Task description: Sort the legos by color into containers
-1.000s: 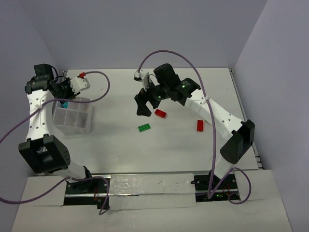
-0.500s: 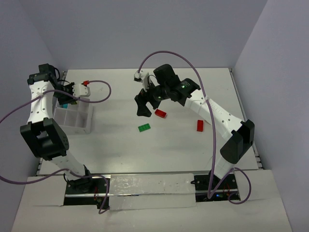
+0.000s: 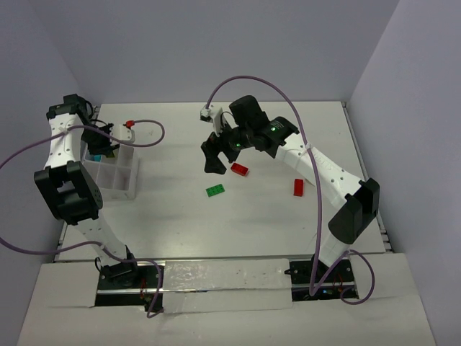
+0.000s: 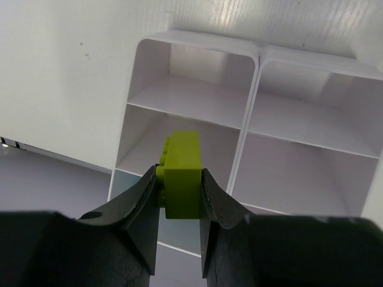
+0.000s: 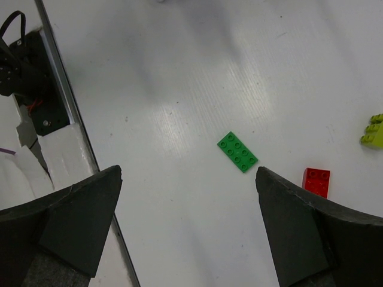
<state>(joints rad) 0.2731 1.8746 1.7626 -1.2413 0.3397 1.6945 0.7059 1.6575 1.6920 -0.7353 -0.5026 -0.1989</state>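
My left gripper (image 4: pixel 179 186) is shut on a yellow-green lego (image 4: pixel 182 173), which it holds above the translucent white container (image 4: pixel 254 101), over a compartment in the left column. In the top view that gripper (image 3: pixel 101 142) hovers at the far end of the container (image 3: pixel 124 189) on the table's left side. My right gripper (image 5: pixel 189 172) is open and empty above the table, with a flat green lego (image 5: pixel 237 151) below it. Also in that view are a red lego (image 5: pixel 316 182) and another yellow-green lego (image 5: pixel 374 130). From above, the right gripper (image 3: pixel 215 153) hangs near a red lego (image 3: pixel 239 169) and the green lego (image 3: pixel 215 190).
A second red lego (image 3: pixel 298 187) lies further right, beside the right arm's forearm. Purple cables loop off both wrists. The side walls close in at the table's left and right edges, and the metal rail (image 5: pixel 60 89) runs along the near edge.
The left arm has lowered its gripper, carrying the yellow-green lego down over the container's far end. The right arm has stayed still.
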